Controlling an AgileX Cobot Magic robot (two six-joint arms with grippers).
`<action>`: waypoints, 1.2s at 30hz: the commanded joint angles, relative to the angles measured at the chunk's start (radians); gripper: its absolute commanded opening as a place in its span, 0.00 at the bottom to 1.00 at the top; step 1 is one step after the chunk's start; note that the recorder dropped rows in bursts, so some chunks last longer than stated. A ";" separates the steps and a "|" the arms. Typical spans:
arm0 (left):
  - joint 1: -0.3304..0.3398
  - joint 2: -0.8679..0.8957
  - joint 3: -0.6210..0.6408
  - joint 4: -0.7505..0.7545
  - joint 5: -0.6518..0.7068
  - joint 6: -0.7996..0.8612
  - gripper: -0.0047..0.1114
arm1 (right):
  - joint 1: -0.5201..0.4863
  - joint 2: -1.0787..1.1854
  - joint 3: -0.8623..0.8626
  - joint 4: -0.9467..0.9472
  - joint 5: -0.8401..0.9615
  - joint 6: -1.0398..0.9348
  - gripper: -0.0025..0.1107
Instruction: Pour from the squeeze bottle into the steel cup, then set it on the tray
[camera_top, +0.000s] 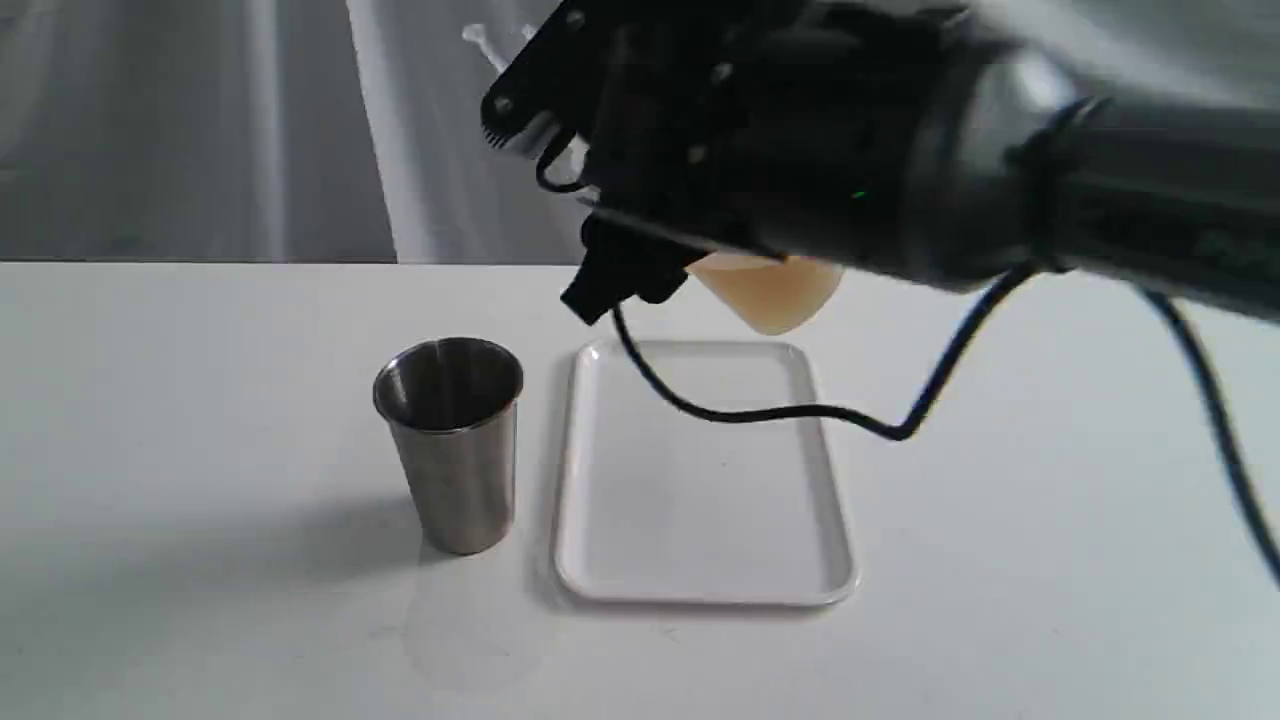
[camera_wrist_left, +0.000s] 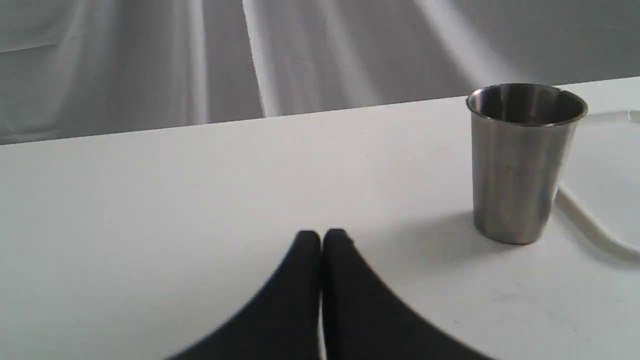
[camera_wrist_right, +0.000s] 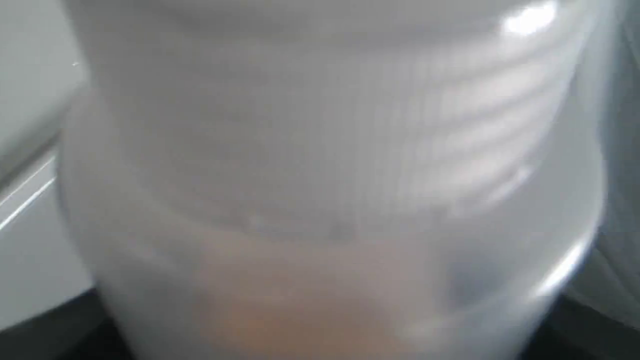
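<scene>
**Squeeze bottle held tilted in the air over the tray's far end**

The squeeze bottle (camera_top: 770, 292) hangs clear of the desk (camera_top: 200, 400), above the far end of the tray (camera_top: 700, 520) and touching nothing below it. Only its two ends show in the exterior view: a rounded corner full of amber liquid, pointing down, and the whitish nozzle end at the upper left, past the right claw. Its long axis leans, the base low and to the right and the upper part rising leftward behind the right claw (camera_top: 560, 190), so the nozzle points up and to the left. The right claw pinches the bottle, one finger above it and one below. In the right wrist view the bottle fills the picture (blurred), a ribbed whitish collar with amber beneath.

A black cable (camera_top: 800, 410) droops from the right arm across the tray.

The steel cup (camera_top: 450, 450) stands upright on the desk just left of the tray, a narrow gap between them, mouth up and interior dark.

The left claw (camera_wrist_left: 322, 239) sits well above bare desk, its fingers pressed together, apart from the cup.
</scene>
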 joint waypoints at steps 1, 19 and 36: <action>-0.006 -0.003 0.004 -0.001 -0.007 -0.002 0.04 | 0.037 0.070 -0.063 -0.110 0.037 0.006 0.15; -0.006 -0.003 0.004 -0.001 -0.007 -0.002 0.04 | 0.066 0.138 -0.068 -0.191 0.027 -0.071 0.15; -0.006 -0.003 0.004 -0.001 -0.007 -0.005 0.04 | 0.118 0.187 -0.068 -0.352 0.134 -0.002 0.15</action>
